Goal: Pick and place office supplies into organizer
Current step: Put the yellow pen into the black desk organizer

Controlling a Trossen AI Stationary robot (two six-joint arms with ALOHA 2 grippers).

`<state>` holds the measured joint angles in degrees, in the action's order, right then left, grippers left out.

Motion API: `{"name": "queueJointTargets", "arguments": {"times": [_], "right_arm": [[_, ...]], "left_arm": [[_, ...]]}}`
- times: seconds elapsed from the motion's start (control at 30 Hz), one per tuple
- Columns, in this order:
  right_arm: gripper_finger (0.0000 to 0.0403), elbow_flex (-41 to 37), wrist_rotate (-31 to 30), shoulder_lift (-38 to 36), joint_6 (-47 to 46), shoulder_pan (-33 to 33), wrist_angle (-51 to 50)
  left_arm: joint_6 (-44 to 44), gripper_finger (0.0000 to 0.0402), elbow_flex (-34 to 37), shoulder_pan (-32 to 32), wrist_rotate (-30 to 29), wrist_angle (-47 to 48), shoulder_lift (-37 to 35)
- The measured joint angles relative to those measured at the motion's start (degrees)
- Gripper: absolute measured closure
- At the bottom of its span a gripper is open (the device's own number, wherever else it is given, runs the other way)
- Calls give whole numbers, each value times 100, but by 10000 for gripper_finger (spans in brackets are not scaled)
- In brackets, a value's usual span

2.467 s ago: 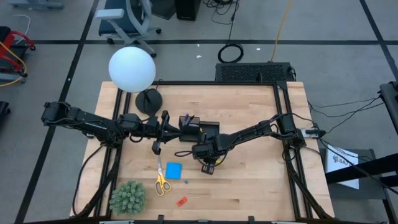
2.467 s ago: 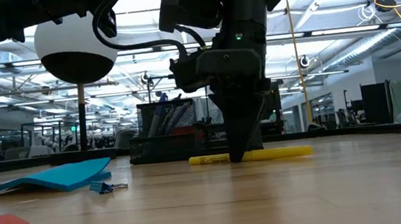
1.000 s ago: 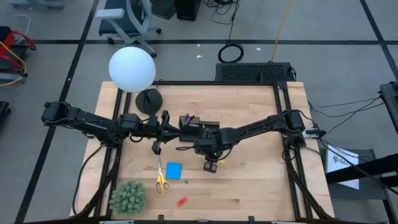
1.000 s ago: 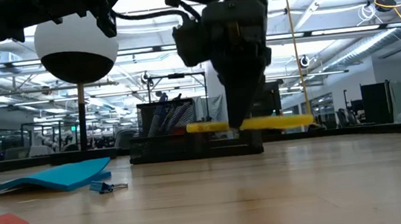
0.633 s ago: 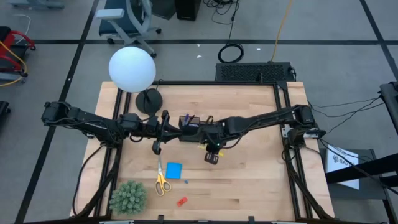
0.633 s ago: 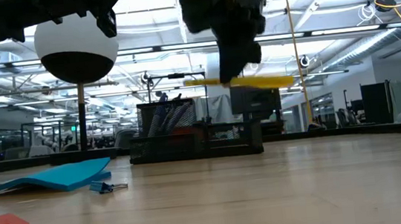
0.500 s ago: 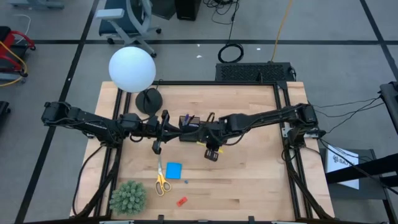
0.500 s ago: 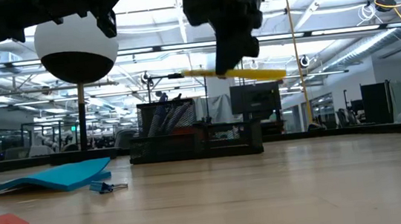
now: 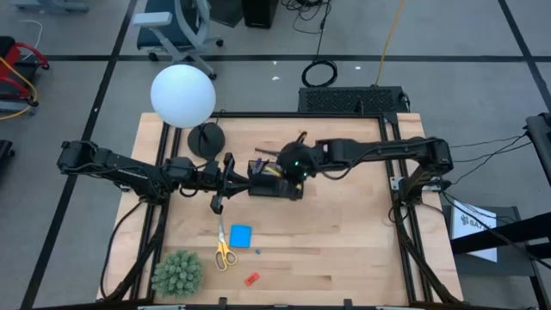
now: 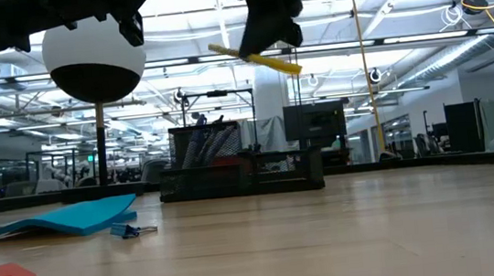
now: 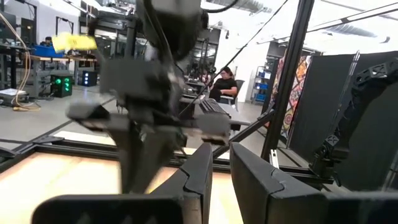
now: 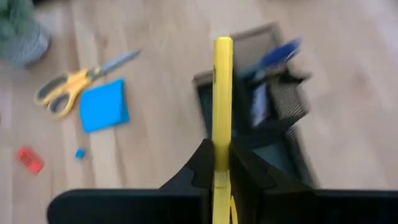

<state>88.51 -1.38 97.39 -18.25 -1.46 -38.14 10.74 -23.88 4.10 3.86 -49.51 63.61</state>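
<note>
My right gripper hangs above the black organizer, shut on a yellow pen. In the low view the pen is high above the table and slants down to one side. The organizer holds a blue pen. On the wood lie the yellow-handled scissors, the blue note pad and the red piece. My left gripper is stretched level beside the organizer's left end, fingers close together with nothing between them. My right gripper pinches the yellow pen near its middle between its two fingers, which lie across it, so the pen sticks out on both sides of the fingertips. The pen is lifted clear, tilted, above the organizer. My left gripper: I cannot tell whether it touches the organizer's left end.
A lamp with a white globe and round black base stands at the far left. A green spiky plant sits at the near left corner. A small blue clip lies by the note pad. Bare wood lies to the right.
My right gripper has risen with the yellow pen and carried it toward the table's far edge, from the bare wood in front of the organizer to above it. The pen, level a second ago, now slants. My left arm has kept still.
</note>
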Motion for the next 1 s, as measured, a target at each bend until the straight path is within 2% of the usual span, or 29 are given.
{"name": "queueJointTargets", "arguments": {"times": [0.57,0.73,0.87,1.0], "right_arm": [[382,2,-3,-821,416,-219,1466],[382,2,255,-946,320,-167,2068],[382,2,314,-965,230,-66,2379],[382,2,316,-1023,224,46,2437]], "left_arm": [[0,339,0,0,6,0,0],[59,339,0,1,8,-35,1],[891,339,0,22,1,-144,2],[2226,339,0,22,-187,-569,0]]}}
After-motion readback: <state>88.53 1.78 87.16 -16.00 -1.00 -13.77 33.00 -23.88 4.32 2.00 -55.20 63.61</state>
